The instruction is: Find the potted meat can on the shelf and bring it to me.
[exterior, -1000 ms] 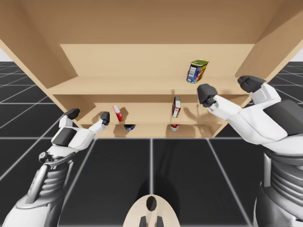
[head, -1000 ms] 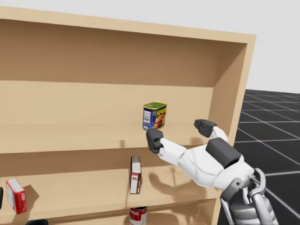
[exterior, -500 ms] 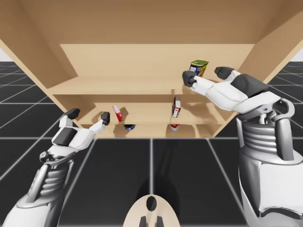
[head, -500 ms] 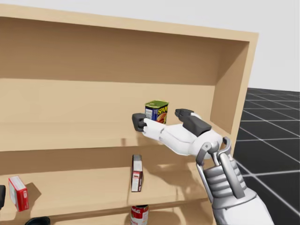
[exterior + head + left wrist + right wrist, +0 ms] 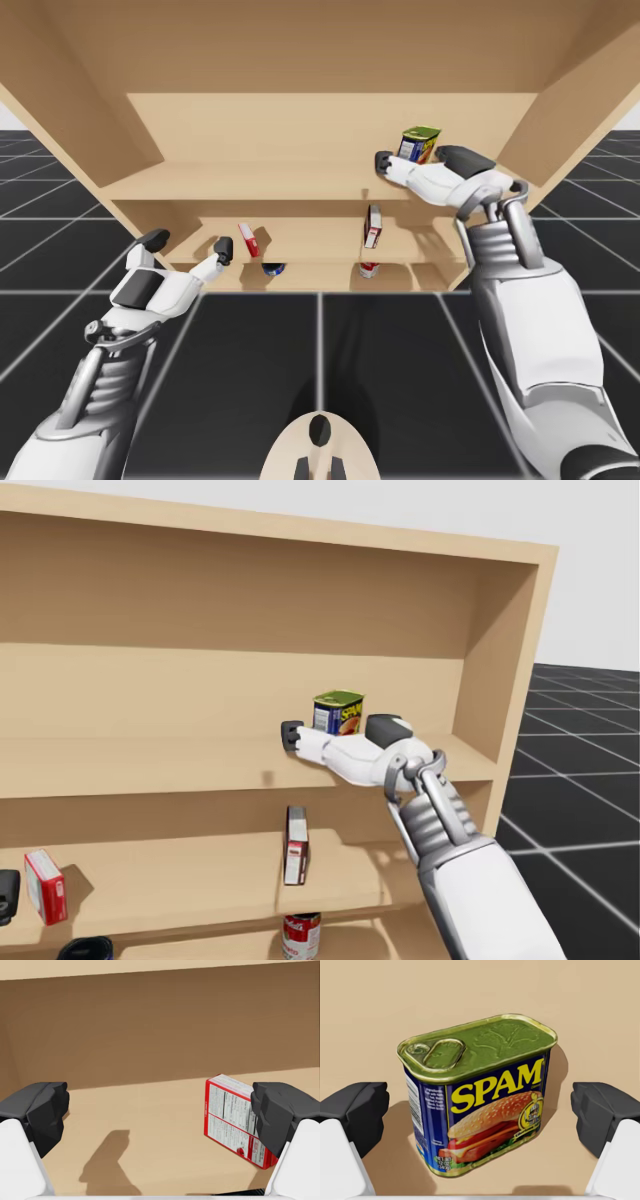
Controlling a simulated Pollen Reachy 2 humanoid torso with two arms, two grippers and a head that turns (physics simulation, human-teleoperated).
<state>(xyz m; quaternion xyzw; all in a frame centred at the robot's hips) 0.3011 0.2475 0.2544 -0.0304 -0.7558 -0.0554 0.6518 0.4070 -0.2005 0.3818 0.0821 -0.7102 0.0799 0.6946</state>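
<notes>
The potted meat can (image 5: 477,1095), blue with a green lid, stands upright on the upper shelf board (image 5: 250,180). My right gripper (image 5: 480,1115) is open, with the can between its fingers and a gap on each side. The high view shows the can (image 5: 418,143) just behind my right gripper (image 5: 420,160). In the head view the can (image 5: 338,711) rises above my right gripper (image 5: 338,730). My left gripper (image 5: 187,244) is open at the middle shelf. Ahead of my left gripper (image 5: 160,1110), by one finger, a red box (image 5: 235,1120) leans.
A red-and-white box (image 5: 296,845) stands upright on the middle shelf below the can. A red soup can (image 5: 301,935) and a dark blue can (image 5: 273,268) sit on the lowest shelf. The shelf's right side wall (image 5: 500,660) is close to my right arm.
My right arm has reached forward into the upper shelf until its open fingers straddle the can. My head has turned slightly. The left arm has not moved.
</notes>
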